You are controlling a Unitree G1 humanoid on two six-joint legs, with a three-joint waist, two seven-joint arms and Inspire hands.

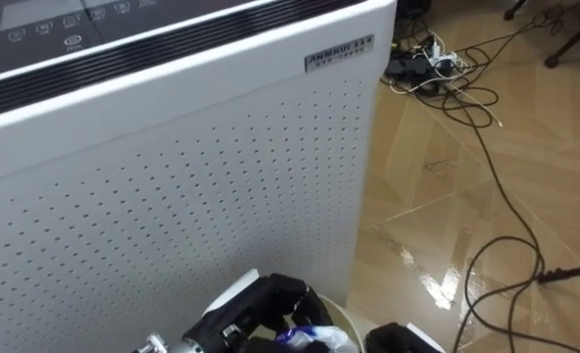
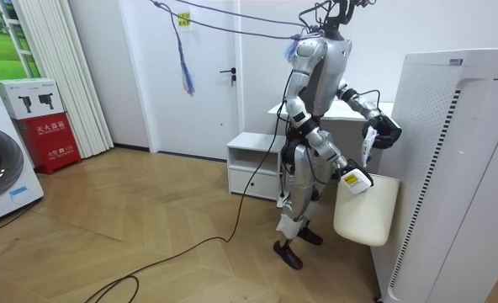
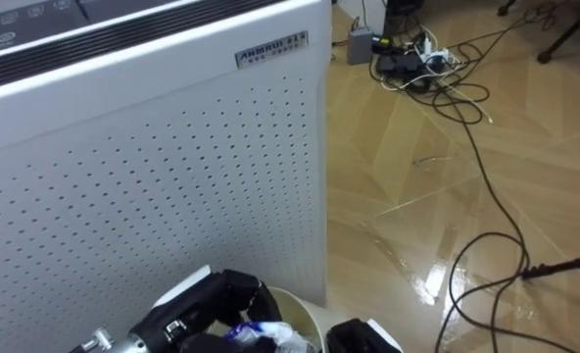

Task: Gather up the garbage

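Observation:
I stand close against a tall white air purifier (image 2: 459, 168). My left hand (image 1: 275, 299) is low in the eye views, its dark fingers curled round a crumpled white and blue wrapper (image 1: 310, 336). The wrapper hangs just over the rim of a cream bin (image 1: 341, 316). In the room view the left hand (image 2: 382, 133) holds the white piece (image 2: 367, 147) above the bin (image 2: 367, 215), which is off the floor. My right hand (image 2: 354, 178) grips the bin's upper edge. Part of that hand (image 1: 398, 340) shows at the bottom edge.
The purifier's perforated side (image 1: 172, 176) is right in front of me. To the right is glossy wood floor with a power strip (image 1: 422, 64) and loose cables (image 1: 506, 196). A low white cabinet (image 2: 253, 164) stands behind me, and a washing machine (image 2: 1, 168) at the room view's left.

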